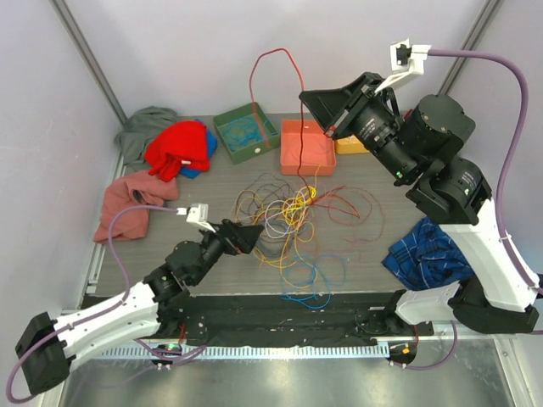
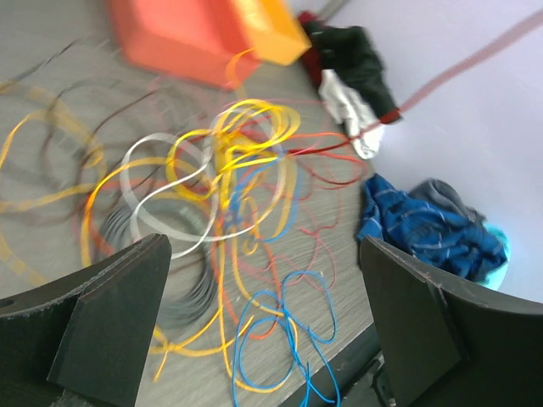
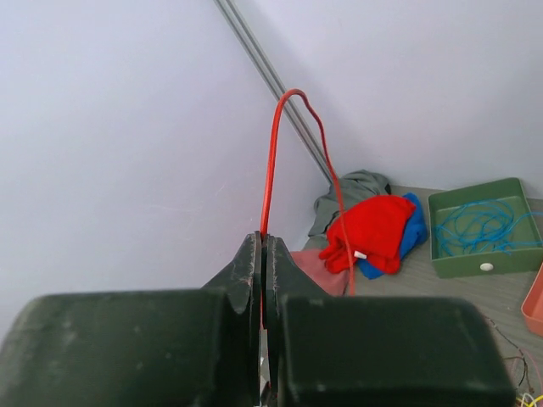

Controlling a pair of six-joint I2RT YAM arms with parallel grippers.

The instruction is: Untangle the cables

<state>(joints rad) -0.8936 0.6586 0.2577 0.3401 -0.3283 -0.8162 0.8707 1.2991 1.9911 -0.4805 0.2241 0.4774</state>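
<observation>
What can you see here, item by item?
cables: many, mixed colours, tangled at centre
red cable: one, red, lifted above the pile
green bin: one, green, rear centre
orange bin: one, orange, right of green bin
yellow bin: one, yellow, right of orange bin
red cloth: one, red, rear left
grey cloth: one, grey, behind red cloth
pink cloth: one, pink, left edge
blue plaid cloth: one, blue, right front
left gripper: one, black, open beside the pile
right gripper: one, black, shut on red cable
</observation>
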